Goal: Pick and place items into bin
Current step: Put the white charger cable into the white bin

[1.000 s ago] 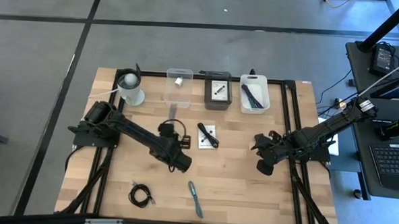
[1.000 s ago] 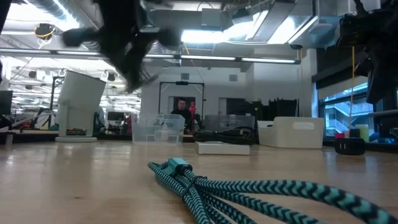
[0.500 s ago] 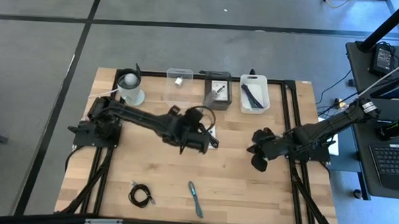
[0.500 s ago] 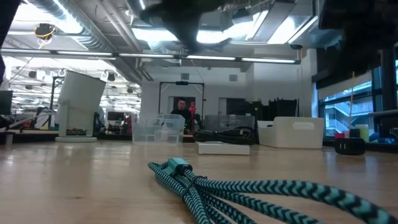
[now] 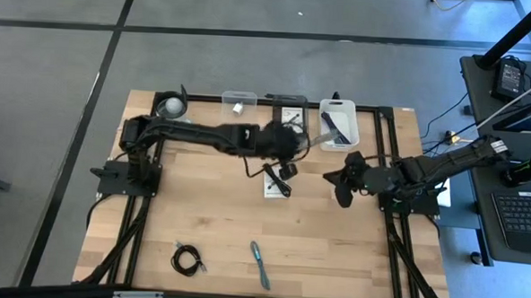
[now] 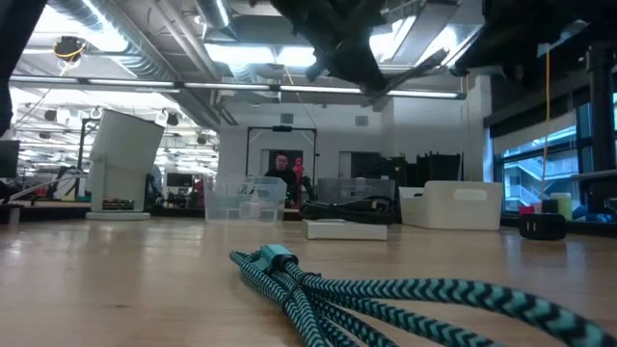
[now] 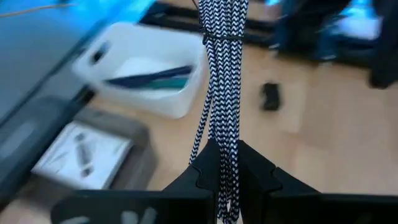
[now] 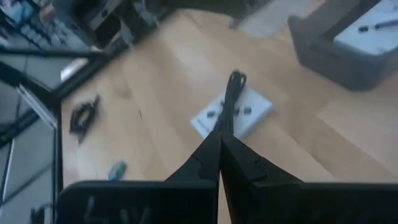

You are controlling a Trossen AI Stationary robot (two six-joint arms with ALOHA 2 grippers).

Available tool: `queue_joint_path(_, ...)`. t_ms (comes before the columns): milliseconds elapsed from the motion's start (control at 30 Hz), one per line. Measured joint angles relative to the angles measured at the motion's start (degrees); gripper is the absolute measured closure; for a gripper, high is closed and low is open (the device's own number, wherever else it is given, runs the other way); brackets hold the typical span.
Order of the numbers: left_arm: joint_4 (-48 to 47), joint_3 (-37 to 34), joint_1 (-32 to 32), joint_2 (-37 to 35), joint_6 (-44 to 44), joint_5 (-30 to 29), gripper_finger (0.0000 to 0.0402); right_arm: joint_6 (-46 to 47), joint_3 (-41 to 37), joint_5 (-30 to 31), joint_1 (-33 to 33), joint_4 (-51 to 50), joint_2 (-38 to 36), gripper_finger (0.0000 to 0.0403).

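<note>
Wooden table (image 5: 199, 227), left end effector (image 7: 227, 168) now by bins

both arms all matte black, chunky jointed segments, black base plates. left gripper (image 7: 227, 177) fingers (image 7: 205, 171) dark, angular, faceted. right gripper (image 8: 221, 163) same look, fingers tapering to narrow wedge.

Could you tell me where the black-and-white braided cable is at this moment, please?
The left gripper holds the braided cable above the table's far side, by the grey bin and white bin.
</note>
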Motion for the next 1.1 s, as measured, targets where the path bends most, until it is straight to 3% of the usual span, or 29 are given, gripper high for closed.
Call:
queue_joint_path(100, 7.03, -1.53, 3.51, -0.56, 2.94, 9.70, 0.0379, -0.02, 0.04, 1.01, -0.16, 4.31, 0.20, 0.0389)
queue_joint_path(200, 7.94, -1.64, 7.18, -1.12, 4.84, 19.03, 0.0379, -0.12, 0.06, 5.02, -0.16, 9.31, 0.34, 0.0389)
queue_joint_path(400, 15.61, -1.59, 13.24, -2.36, 5.49, 36.33, 0.0379, -3.63, 0.04, 15.79, -0.16, 15.58, 0.25, 0.0389)
queue_joint_path(533, 23.34, -1.59, 16.29, -2.34, -0.37, 46.32, 0.0379, -5.31, 0.03, 26.04, -0.27, 18.13, 0.07, 0.0389)
queue_joint_path(667, 24.55, -1.59, 17.03, -2.36, -1.73, 47.99, 0.0379, -7.36, 0.46, 29.98, -2.17, 19.96, -1.56, 0.0385)
queue_joint_path(800, 24.64, -1.59, 16.70, -2.31, -2.67, 48.06, 0.0379, -9.81, 2.78, 26.29, -5.74, 20.52, -2.44, 0.0358)
queue_joint_path(1000, 26.16, -1.59, 15.32, -2.29, -3.81, 41.63, 0.0378, -18.67, 6.84, 20.51, -10.66, 20.48, -2.27, 0.0293)
queue_joint_path(1100, 28.54, -1.59, 15.23, -2.29, -6.67, 41.50, 0.0377, -21.50, 8.21, 16.29, -12.60, 20.40, -2.24, 0.0263)
